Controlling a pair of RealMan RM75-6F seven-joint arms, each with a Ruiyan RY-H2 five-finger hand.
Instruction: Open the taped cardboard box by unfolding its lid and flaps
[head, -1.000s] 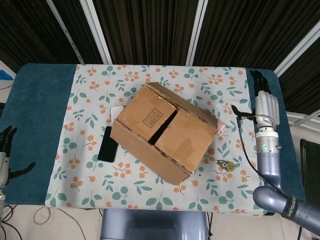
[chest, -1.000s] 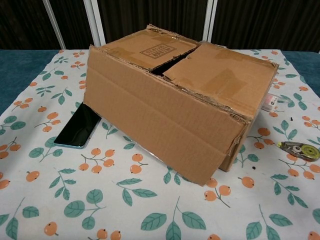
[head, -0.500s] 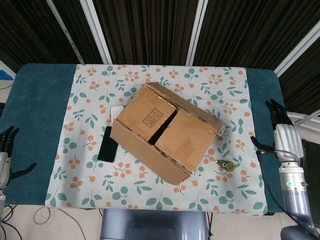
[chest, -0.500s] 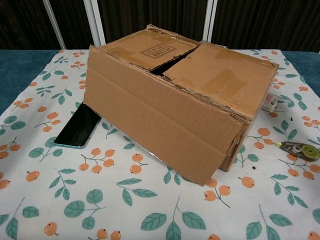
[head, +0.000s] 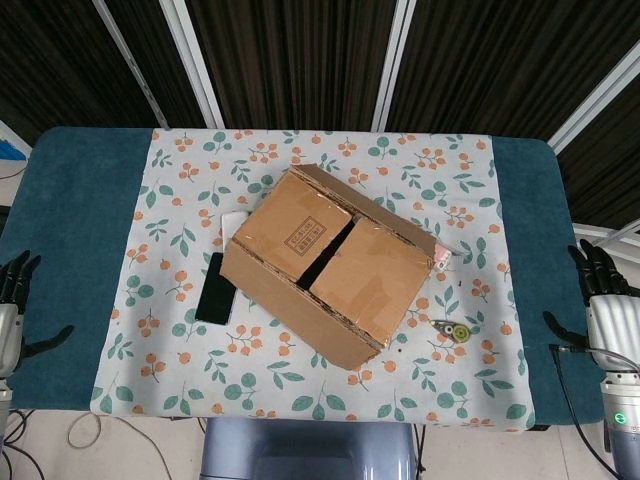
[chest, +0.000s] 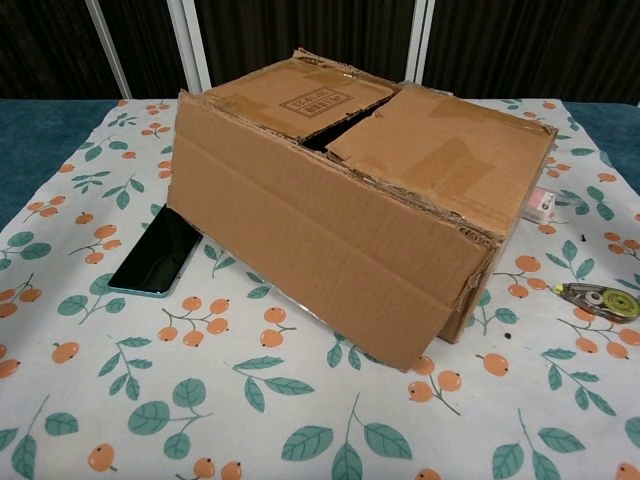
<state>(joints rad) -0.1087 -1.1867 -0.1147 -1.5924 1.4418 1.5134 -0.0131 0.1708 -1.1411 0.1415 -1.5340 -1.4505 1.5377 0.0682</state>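
Note:
A brown cardboard box (head: 328, 262) (chest: 350, 200) sits skewed on the floral cloth, mid-table. Its two top flaps lie down, with a dark gap running between them. In the head view my left hand (head: 10, 310) hangs off the table's left edge with fingers spread and nothing in it. Off the right edge my right hand (head: 607, 312) likewise has its fingers apart and holds nothing. Both hands are far from the box. Neither hand shows in the chest view.
A black phone (head: 214, 287) (chest: 157, 250) lies flat against the box's left side, with a white item (head: 233, 222) behind it. A tape dispenser (head: 455, 331) (chest: 598, 299) lies right of the box, and a small pink-white object (head: 441, 258) (chest: 542, 204) at the box's right corner.
My right hand has drawn back from over the table's right side, toward me and off the right edge. The left hand has barely shifted. The box has not moved.

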